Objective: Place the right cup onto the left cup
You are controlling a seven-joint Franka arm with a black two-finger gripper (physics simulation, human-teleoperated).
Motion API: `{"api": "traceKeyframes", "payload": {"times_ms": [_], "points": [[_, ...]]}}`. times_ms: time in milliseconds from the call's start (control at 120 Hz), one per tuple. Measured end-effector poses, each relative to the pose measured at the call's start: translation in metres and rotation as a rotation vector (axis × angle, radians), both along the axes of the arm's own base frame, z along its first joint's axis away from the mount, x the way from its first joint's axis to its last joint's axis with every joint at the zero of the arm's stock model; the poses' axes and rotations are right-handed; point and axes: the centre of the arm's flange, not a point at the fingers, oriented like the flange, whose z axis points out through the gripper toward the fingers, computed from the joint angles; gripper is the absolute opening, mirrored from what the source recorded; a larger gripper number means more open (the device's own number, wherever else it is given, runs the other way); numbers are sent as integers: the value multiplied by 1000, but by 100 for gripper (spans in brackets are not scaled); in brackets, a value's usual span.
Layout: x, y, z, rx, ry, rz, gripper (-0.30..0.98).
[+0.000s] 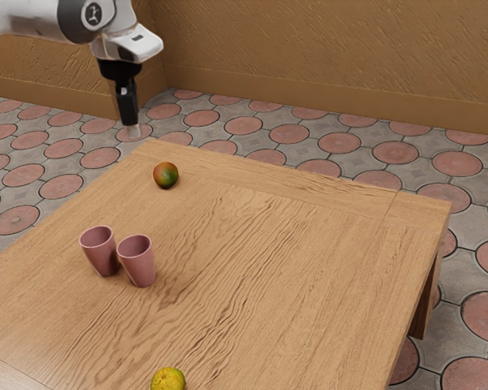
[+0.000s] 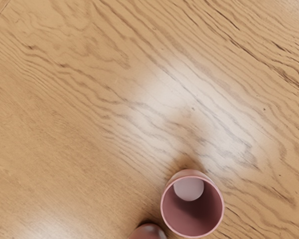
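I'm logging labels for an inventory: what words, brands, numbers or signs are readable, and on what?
No readable text.
Round dark badge on the arm: pale mark, too small to read.
Small dark mark above the gripper: too small.
Pink cups: none visible.

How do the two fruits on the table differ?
Colour: the red-green fruit is mottled orange-red and green, while the yellow fruit is mostly yellow.
Place: in the exterior view, the red-green fruit lies beyond the two cups, while the yellow fruit lies nearer the camera than they do.
Framing: that view shows the red-green fruit whole but cuts off the yellow fruit's bottom.
Both look roundish.
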Motion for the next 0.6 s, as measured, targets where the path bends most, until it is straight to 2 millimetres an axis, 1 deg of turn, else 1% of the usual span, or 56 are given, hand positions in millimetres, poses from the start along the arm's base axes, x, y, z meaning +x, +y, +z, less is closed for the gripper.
{"api": "traceKeyframes", "payload": {"times_ms": [58, 133, 250, 333, 408, 525, 600], "points": [[1, 1, -7, -9, 12, 5, 69], [5, 5, -27, -16, 35, 13, 69], [16, 15, -70, -20, 76, 29, 69], [17, 22, -103, -24, 100, 37, 69], [13, 30, -133, -28, 118, 46, 69], [8, 41, -170, -24, 125, 55, 69], [11, 50, -189, -18, 120, 56, 69]]}}
